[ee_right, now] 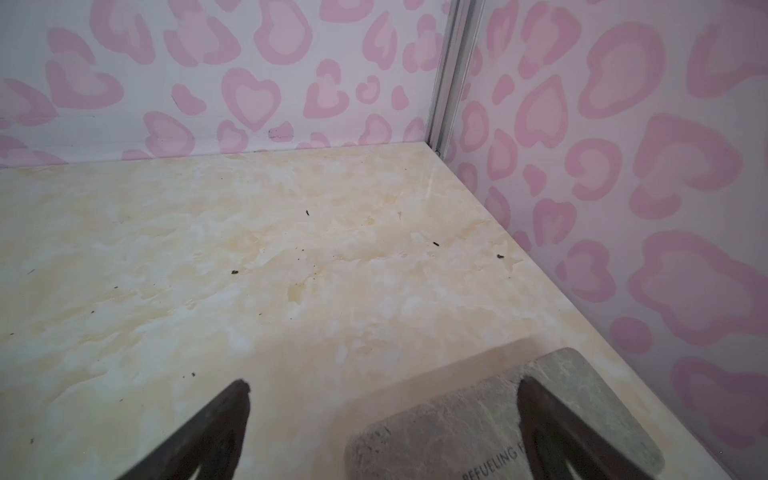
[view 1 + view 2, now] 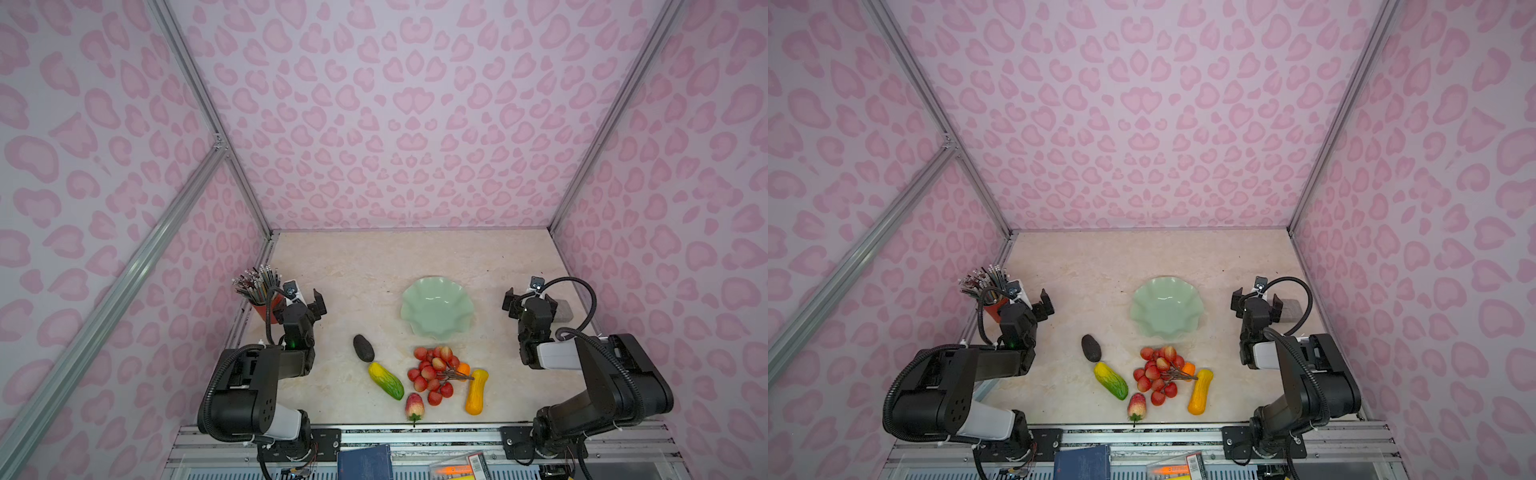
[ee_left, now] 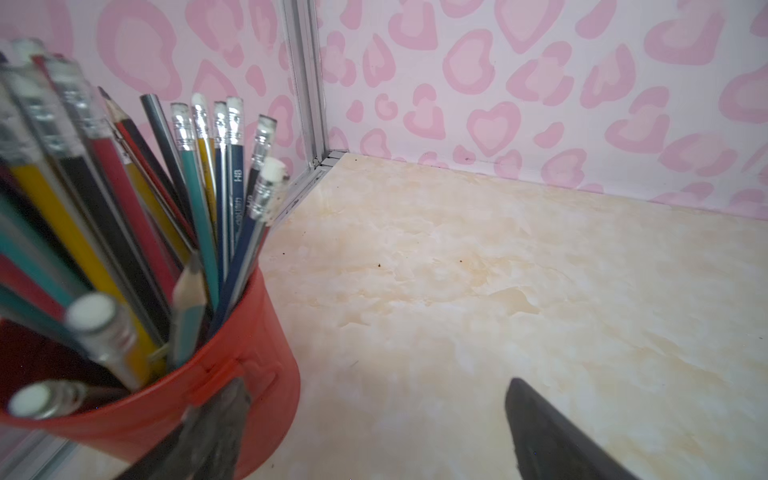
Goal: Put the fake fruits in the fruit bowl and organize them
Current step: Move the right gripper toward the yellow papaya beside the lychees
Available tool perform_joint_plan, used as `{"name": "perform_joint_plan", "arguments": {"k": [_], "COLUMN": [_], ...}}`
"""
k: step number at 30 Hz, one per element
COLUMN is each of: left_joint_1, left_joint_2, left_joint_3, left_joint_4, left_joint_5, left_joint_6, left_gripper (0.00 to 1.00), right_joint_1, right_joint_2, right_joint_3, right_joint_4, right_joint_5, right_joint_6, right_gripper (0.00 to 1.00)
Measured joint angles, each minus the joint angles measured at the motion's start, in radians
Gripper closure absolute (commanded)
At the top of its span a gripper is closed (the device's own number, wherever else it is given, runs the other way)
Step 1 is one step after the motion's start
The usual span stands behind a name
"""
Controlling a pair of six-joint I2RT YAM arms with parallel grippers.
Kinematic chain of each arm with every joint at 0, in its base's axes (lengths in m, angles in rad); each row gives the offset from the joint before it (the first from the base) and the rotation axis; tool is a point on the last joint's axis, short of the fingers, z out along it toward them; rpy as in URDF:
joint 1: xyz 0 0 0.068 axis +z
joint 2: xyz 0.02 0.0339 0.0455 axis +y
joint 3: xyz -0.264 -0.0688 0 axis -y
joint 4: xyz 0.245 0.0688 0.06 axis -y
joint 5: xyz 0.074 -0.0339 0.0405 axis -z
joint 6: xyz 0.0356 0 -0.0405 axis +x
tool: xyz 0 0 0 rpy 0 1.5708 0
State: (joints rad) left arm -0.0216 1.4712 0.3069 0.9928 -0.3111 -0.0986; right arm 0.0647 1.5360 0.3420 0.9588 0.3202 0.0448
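Both arms hang with fingers spread wide and holding nothing; the left gripper [image 2: 306, 301] sits beside the red cup [image 2: 262, 311], which is full of pencils, and the right gripper [image 2: 528, 300] sits over the grey block [image 1: 478, 419]; the fruit bowl [image 2: 436, 309] lies between them, nearer the right, and is empty; every fruit rests on the table behind the fingers, toward the robot's base; the avocado [image 2: 363, 348] is closest to the left arm, its long axis pointing roughly away from the base, touching the diagonal ribbed oblong [image 2: 385, 380]; the gourd [image 2: 476, 392], lengthwise likewise, is closest to the right arm, beside the orange ball [image 2: 462, 369] and berry cluster [image 2: 432, 372]; the strawberry [image 2: 414, 407] sits at the front edge; either arm would probably have to draw back first.
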Motion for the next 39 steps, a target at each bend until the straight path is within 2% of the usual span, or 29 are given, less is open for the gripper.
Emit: {"name": "perform_joint_plan", "arguments": {"k": [24, 28, 31, 35, 39], "left_joint_1": [0.0, -0.014, -0.056, -0.079, -0.084], "left_joint_2": [0.0, -0.023, -0.057, -0.181, -0.318], "left_joint_3": [0.0, -0.007, -0.024, 0.045, 0.154], "left_joint_4": [0.0, 0.0, -0.014, -0.134, -0.296], "left_joint_5": [0.0, -0.015, -0.05, -0.101, -0.105], "left_joint_6": [0.0, 0.001, 0.021, 0.031, -0.038], "left_gripper": [0.02, 0.03, 0.01, 0.0, 0.0], "right_joint_1": [0.0, 0.017, 0.069, 0.096, 0.094], "right_joint_2": [0.0, -0.027, -0.05, -0.162, -0.228], "right_joint_3": [0.0, -0.005, -0.004, 0.132, 0.372], "right_joint_4": [0.001, -0.01, -0.016, -0.211, -0.513], "right_joint_5": [0.002, 0.04, 0.108, 0.163, 0.188], "right_joint_6": [0.0, 0.004, -0.015, -0.026, 0.158], "right_gripper": [0.0, 0.0, 0.0, 0.0, 0.0]}}
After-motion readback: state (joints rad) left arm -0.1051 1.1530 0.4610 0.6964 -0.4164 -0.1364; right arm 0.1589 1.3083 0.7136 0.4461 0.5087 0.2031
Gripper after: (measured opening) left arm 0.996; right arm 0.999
